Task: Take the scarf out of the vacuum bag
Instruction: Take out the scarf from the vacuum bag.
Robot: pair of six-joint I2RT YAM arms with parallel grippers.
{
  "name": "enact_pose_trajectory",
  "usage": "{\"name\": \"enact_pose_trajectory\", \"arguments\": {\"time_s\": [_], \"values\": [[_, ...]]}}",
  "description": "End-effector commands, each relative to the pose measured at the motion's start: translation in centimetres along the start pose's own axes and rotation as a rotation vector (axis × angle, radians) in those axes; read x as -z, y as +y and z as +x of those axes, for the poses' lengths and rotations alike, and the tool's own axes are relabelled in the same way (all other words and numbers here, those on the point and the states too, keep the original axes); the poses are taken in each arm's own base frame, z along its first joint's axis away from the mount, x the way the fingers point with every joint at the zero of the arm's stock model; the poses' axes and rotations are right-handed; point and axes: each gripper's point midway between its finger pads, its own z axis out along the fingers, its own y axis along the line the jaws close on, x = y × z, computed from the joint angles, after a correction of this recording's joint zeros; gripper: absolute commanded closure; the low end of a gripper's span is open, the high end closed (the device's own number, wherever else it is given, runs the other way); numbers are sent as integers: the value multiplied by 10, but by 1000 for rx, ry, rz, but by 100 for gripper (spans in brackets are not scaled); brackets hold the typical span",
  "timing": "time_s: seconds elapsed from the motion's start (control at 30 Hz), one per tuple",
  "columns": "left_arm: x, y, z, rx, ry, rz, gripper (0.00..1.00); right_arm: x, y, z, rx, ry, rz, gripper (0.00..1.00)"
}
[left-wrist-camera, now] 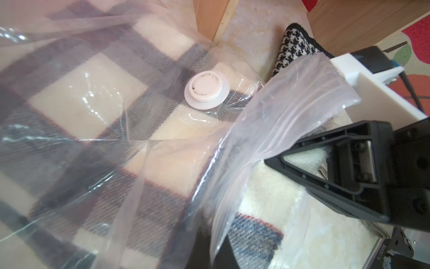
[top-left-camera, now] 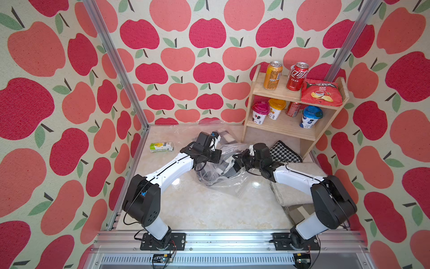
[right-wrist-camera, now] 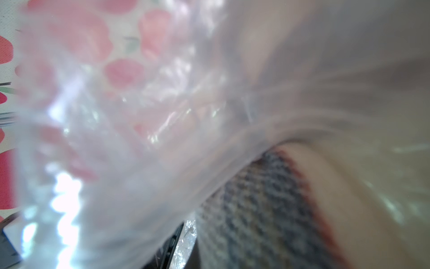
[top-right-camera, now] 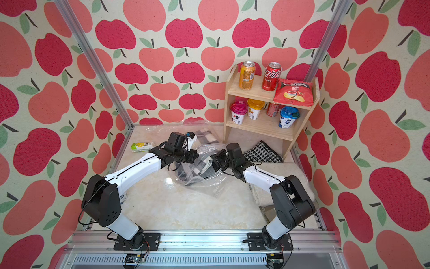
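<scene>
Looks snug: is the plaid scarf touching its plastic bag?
Touching. Left wrist view: the vacuum bag clings flat onto the plaid scarf beside the valve cap.

Robot test booth, aluminium frame [top-left-camera: 115, 60], apple-print walls [top-left-camera: 207, 32]

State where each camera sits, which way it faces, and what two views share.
Both top views: overhead above the arm bases, tilted toward the shelf; left arm and right arm show.
Left wrist: close over the bag, facing the shelf; right gripper shows.
Right wrist: pressed against plastic, blurred; no robot part clear.
Shared: both wrist views catch the scarf.
</scene>
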Motion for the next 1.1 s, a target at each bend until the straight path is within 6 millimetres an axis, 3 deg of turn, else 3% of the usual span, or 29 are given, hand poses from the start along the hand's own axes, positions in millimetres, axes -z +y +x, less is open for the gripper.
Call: {"name": "enact_pose_trajectory", "arguments": {"time_s": [0.0, 0.27, 0.47, 0.6, 0.7, 0.87, 1.07], "values": [[3, 12, -6, 49, -1, -28, 100, -2, 13, -25, 89, -45, 18, 100], [11, 38, -6, 137, -20, -70, 100, -36, 24, -52, 172, -38, 51, 100], [24, 66, -10, 205, -52, -139, 100, -56, 50, -61, 236, -15, -2, 100], [29, 79, -11, 264, -68, -150, 100, -58, 66, -64, 281, -1, -32, 100], [27, 82, -12, 283, -70, -142, 100, -54, 73, -60, 289, 28, -48, 100], [15, 77, -11, 293, -44, -94, 100, -28, 74, -45, 270, 61, -26, 100], [-2, 69, -17, 285, -33, -62, 100, 2, 63, -22, 252, 91, 20, 100]]}}
